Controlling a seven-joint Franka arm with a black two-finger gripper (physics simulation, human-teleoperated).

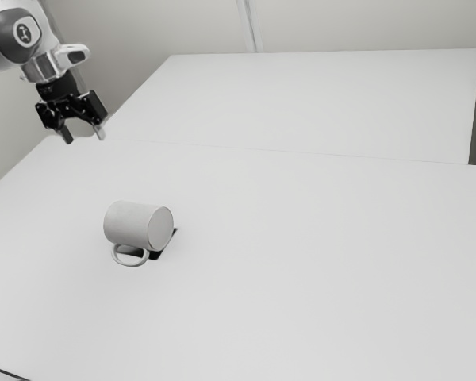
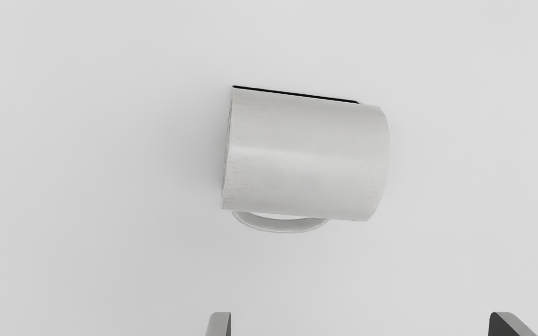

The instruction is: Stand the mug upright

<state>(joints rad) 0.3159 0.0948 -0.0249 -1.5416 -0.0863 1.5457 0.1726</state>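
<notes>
1. Nearest, at the exterior view's left corner, a thin dark line edges the smooth, matte white surface [image 1: 301, 262].
2. Farther in, left of centre in the exterior view, the mug [image 1: 139, 225] lies on its side on the surface. It is a plain pale cylinder, perhaps glazed ceramic, with faint speckling near one end. Its looped handle [image 1: 130, 263] sticks out on the near side, low down; a hard-edged dark patch [image 1: 160, 251] shows beside the body. Whether the round end facing the exterior view's right is base or mouth, I cannot tell.
3. Farther and higher, toward the exterior view's left, the hand [image 1: 84, 138] is released and empty, its fingers parted well apart from the mug.
4. Righting the mug is still to be done, and the step in hand looks like getting a grip. That calls for lowering over the body, closing, then lifting and tipping it onto its base — the smooth curve could roll or slip.
5. Farthest stands a flat, pale panel [image 1: 317, 103].
</notes>
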